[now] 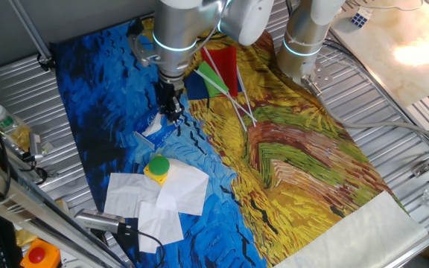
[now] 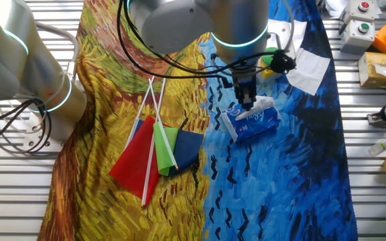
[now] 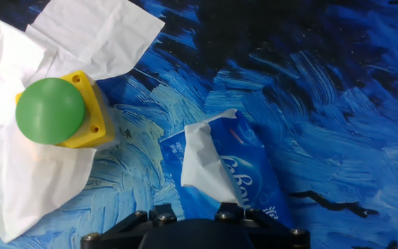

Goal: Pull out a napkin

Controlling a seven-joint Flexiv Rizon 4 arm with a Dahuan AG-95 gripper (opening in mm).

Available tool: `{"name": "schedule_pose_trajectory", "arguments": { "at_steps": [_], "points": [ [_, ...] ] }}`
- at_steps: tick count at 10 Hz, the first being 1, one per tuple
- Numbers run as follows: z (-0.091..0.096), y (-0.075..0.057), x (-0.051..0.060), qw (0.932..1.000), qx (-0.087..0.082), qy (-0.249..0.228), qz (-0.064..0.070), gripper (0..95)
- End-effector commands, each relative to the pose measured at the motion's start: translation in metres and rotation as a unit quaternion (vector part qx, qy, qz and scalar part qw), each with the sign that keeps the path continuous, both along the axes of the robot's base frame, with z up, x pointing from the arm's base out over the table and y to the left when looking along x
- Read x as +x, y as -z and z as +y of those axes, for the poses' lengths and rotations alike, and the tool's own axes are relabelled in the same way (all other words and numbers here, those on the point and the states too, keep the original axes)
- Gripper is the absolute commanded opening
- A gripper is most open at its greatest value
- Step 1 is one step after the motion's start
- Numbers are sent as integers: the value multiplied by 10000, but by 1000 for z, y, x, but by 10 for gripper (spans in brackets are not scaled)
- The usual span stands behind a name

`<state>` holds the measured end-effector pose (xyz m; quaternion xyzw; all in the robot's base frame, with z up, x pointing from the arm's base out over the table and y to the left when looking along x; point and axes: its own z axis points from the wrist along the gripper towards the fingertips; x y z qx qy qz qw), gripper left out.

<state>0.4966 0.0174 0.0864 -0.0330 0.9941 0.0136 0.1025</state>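
The gripper [image 3: 195, 225] is closest, pointing down, with its jaws pinched together on the napkin [image 3: 202, 162]. The napkin is thin, white and crinkly. It sticks up out of the blue packet [image 3: 244, 176], which lies flat on the blue half of the painted cloth [image 1: 289, 171], about midway along the table. Nearby, a green button in a yellow box [image 3: 57, 114] sits on big white sheets [image 1: 151, 197] toward the table's end.

Soft, creased paper napkin [image 3: 202, 162] pokes from a glossy plastic packet [image 3: 244, 181] (printed cloth [image 3: 337, 104] beneath).
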Motion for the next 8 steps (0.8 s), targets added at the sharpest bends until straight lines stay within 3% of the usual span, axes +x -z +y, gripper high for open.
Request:
{"name": "schedule_pose_trajectory", "arguments": {
  "at_steps": [1, 8],
  "points": [
    [0, 3, -1, 10000, 10, 27, -14, 380],
    [2, 11, -3, 9999, 111, 87, -60, 380]
  ]
}}
